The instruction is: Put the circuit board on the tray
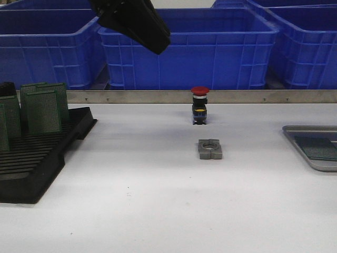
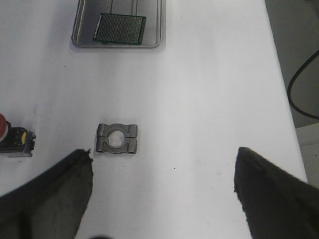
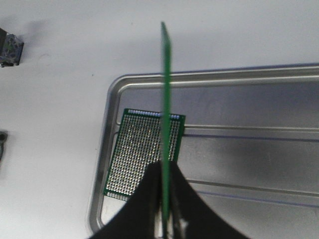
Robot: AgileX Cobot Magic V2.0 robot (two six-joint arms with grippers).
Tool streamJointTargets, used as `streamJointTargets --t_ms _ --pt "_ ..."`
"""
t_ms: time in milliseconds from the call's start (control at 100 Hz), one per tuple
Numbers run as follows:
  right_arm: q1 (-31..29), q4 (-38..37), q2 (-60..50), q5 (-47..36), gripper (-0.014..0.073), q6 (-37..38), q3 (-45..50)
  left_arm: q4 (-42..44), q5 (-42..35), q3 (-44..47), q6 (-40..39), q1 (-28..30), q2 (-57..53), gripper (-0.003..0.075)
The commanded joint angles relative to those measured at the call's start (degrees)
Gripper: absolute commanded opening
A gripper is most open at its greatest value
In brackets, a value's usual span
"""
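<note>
My right gripper (image 3: 164, 201) is shut on a green circuit board (image 3: 164, 89), seen edge-on, and holds it upright above the silver tray (image 3: 214, 79). Another green perforated circuit board (image 3: 139, 149) lies flat in the tray's corner, right below the held one. The front view shows the tray (image 1: 303, 129) at the table's right edge with the flat board (image 1: 316, 148) on it; the right gripper is out of that view. My left gripper (image 2: 162, 191) is open with nothing between its fingers, raised high over the table's middle (image 1: 134, 21).
A grey clamp block (image 1: 210, 149) lies at the table's centre with a red-capped push button (image 1: 199, 105) behind it. A black slotted rack (image 1: 37, 153) at the left holds several upright green boards (image 1: 42, 108). Blue bins (image 1: 189, 52) line the back.
</note>
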Motion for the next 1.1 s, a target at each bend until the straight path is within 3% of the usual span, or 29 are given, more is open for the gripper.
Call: streamJointTargets --t_ms 0,160,250,410,500,620,720,840,950,1090 --pt "-0.30 1.93 -1.94 0.85 0.0142 -0.22 -0.95 -4.34 3.26 -1.78 -0.67 0.13 -3.01 0.0546" --pt "-0.30 1.81 -1.99 -0.46 0.0554 -0.22 -0.95 -4.32 3.26 -1.78 -0.67 0.13 -3.01 0.0546" --pt "-0.30 1.81 -2.19 -1.67 0.0601 -0.27 -0.95 -4.32 3.26 -1.78 -0.67 0.13 -3.01 0.0546" --pt "-0.30 0.98 -3.36 -2.01 0.0542 -0.27 -1.21 -4.32 3.26 -1.78 -0.67 0.13 -3.01 0.0545" --pt "-0.30 0.59 -4.79 -1.15 0.0458 -1.09 -1.33 -4.21 3.26 -1.78 -1.28 0.16 -3.14 0.0533" --pt "-0.17 0.60 -8.05 2.22 0.0204 -1.95 -1.39 -4.12 3.26 -1.78 -9.47 0.96 -3.36 0.0424" --pt "-0.11 0.60 -10.78 5.51 -0.0077 -2.00 -1.39 -3.44 3.26 -1.78 -16.88 2.11 -3.61 0.0238" --pt "0.25 0.60 -14.33 7.67 -0.0061 -2.07 -1.33 -1.95 3.26 -1.78 -20.61 4.44 -4.09 -0.0022" --pt "2.82 0.60 -18.20 5.85 -0.0062 -2.07 -0.64 -1.95 3.26 -1.78 -23.60 6.39 -4.88 -0.0020" --pt "10.38 0.60 -24.50 -3.25 -0.0062 -2.07 2.14 -1.18 3.26 -1.66 -26.01 8.46 -7.40 -0.0020"
